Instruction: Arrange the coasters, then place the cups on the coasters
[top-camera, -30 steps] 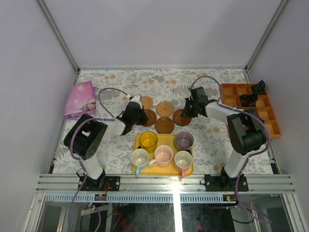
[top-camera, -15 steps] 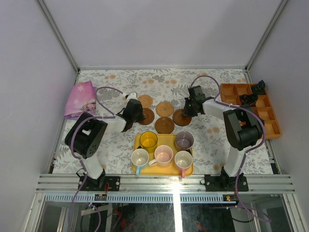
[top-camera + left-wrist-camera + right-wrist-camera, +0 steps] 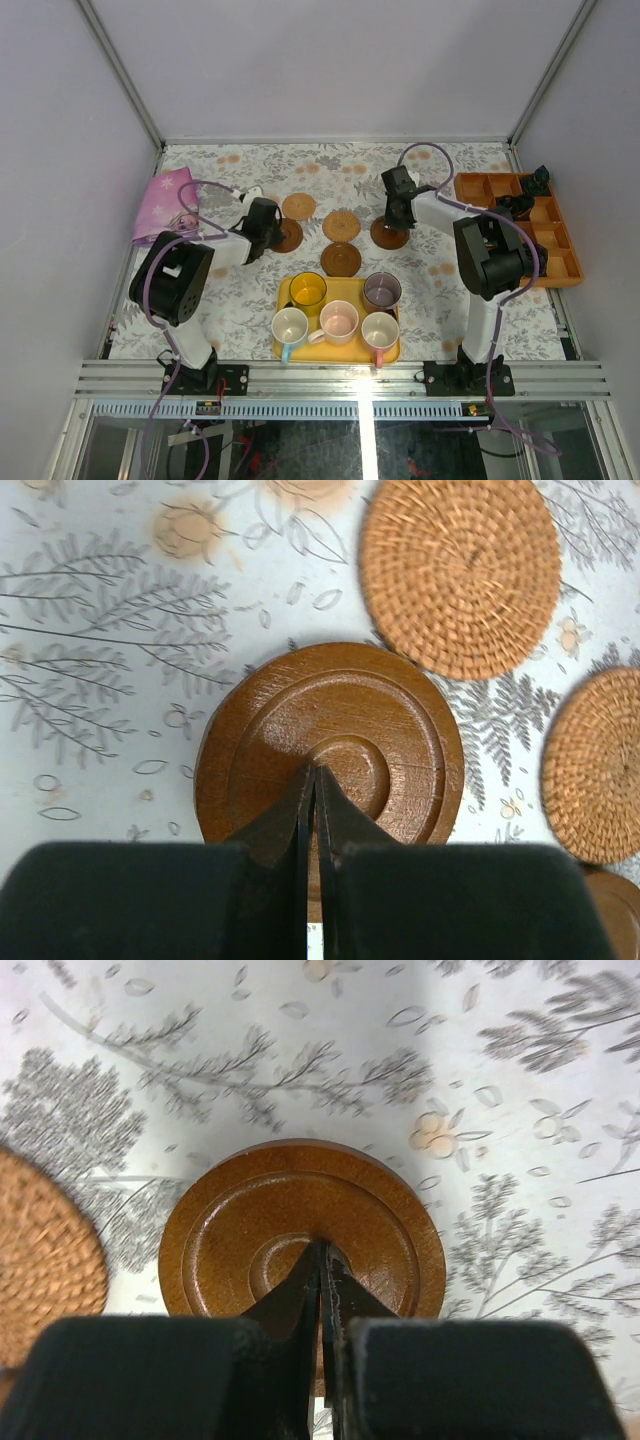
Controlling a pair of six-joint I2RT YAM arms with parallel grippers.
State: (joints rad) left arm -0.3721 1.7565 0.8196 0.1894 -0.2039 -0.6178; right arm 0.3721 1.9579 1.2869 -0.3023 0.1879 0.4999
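Downward — left claw (image 3: 313,773), right claw (image 3: 321,1249) atop coasters (image 3: 300,705)

Plain pale walls (image 3: 330,60) around a floral-patterned table (image 3: 250,165), metal rail (image 3: 340,372) along the near edge

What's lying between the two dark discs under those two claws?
A light tan woven coaster lies between the left dark coaster and the right dark coaster, touching neither; the top view shows it.

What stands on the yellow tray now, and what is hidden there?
Five cups stand on the yellow tray: yellow cup and grey-purple cup behind; white cup, middle pink cup and right pink cup in front. The tray floor beneath them is covered.
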